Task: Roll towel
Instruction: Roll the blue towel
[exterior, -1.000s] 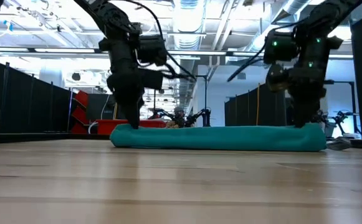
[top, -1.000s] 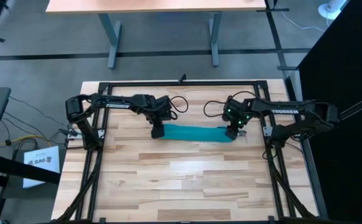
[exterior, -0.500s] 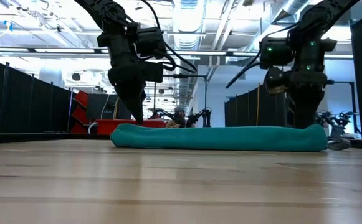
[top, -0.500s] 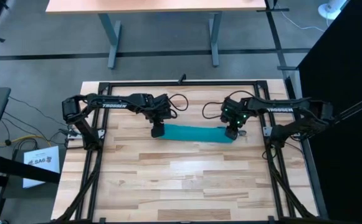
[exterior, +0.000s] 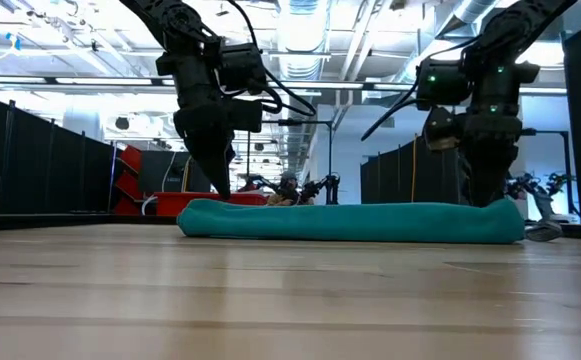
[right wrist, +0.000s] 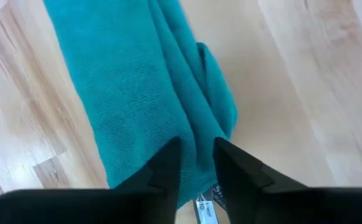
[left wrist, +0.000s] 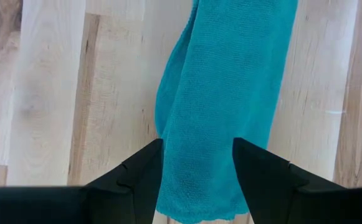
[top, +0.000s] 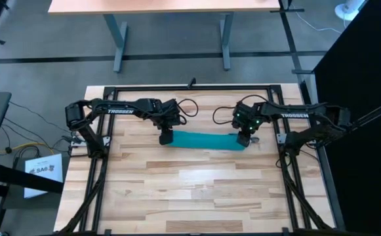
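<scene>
The towel [top: 204,140] lay on the far half of the bench [top: 197,196] as a narrow teal roll, between the two arms; its long axis ran left to right across the bench, one end under each end effector. A second earlier the roll had sat in the same place in the high view, and both arms had been lower over it; since then the arms had lifted a little; over the last half second almost nothing had moved. That suggested the rolling was largely finished and the arms were either releasing or settling the ends.

The left end effector [left wrist: 197,171] stood over the roll's left end, its fingers [left wrist: 140,171] spread with the cloth passing between them, not visibly pinched; the right end effector [right wrist: 197,163] stood over the right end, its fingers [right wrist: 168,163] set close with a fold of towel between them, so it looked to be pinching the cloth, though only lightly. In the low view the roll lay flat on the bench, even along its length.
</scene>
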Available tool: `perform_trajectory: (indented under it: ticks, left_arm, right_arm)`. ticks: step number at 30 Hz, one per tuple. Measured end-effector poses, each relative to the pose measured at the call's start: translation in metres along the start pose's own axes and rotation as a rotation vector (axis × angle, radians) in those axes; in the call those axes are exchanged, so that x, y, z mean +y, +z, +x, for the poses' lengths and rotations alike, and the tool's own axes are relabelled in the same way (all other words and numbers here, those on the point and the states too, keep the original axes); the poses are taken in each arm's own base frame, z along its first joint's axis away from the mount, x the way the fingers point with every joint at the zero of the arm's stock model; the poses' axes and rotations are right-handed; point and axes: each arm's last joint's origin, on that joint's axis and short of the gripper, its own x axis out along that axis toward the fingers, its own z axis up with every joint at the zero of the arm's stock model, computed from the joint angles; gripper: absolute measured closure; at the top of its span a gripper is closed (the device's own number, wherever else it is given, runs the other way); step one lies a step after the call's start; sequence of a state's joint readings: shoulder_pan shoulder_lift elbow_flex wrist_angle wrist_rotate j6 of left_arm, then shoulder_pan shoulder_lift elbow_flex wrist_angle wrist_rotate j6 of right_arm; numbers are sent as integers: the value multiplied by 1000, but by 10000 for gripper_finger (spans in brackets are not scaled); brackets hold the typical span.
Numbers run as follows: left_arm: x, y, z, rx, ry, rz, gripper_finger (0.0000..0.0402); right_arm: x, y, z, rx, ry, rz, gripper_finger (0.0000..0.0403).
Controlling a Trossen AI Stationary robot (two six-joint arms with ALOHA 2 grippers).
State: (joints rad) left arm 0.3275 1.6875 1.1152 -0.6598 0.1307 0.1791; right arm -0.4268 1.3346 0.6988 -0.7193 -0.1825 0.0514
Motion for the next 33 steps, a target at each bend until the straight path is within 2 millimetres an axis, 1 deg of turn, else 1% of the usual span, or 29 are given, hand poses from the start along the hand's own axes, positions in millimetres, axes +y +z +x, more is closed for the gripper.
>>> perform_trajectory:
  ticks: [8, 11, 14, 16, 18, 29, 31, 33]
  left_arm:
    - [0, 0, 0, 0, 0, 0, 224]
    - [0, 0, 0, 0, 0, 0, 224]
    - [0, 0, 0, 0, 0, 0, 224]
    - [0, 0, 0, 0, 0, 6, 224]
    - [0, 0, 0, 0, 0, 11, 224]
    - [0, 0, 0, 0, 0, 12, 224]
    - [0, 0, 0, -1, 0, 12, 224]
    - [0, 0, 0, -1, 0, 16, 224]
  right_arm:
    - [-14, 12, -14, -60, -16, 31, 397]
    - [-18, 12, -16, -50, -19, 52, 401]
    - [-15, 9, -18, -12, 53, 31, 396]
    - [-10, 8, -17, -2, 112, 14, 388]
    - [-6, 8, -17, 1, 131, 9, 375]
    - [-3, 8, -16, 2, 125, -9, 263]
    - [-1, 9, -14, 11, 128, -25, 248]
    - [0, 9, -11, 29, 129, -38, 242]
